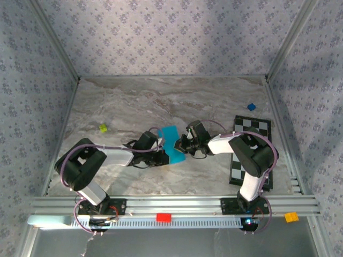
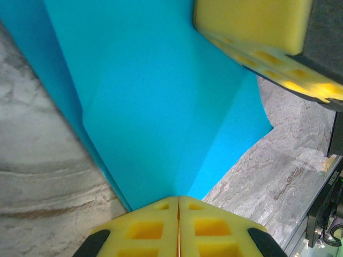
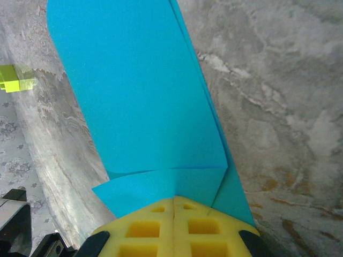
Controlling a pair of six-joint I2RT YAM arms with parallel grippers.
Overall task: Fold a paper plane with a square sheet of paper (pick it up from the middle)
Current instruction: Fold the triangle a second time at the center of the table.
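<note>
Centrally over the desk (image 1: 134, 101): left claw (image 2: 178, 203) pressed together, clamped on a narrow corner of the square sheet of paper (image 1: 172, 140). Sheet folded, layers showing; long axis runs near-to-far, leaning slightly left at the far end. Opposite, right claw (image 3: 174, 202) likewise together, clamped on the sheet's other side over a folded flap.
</note>
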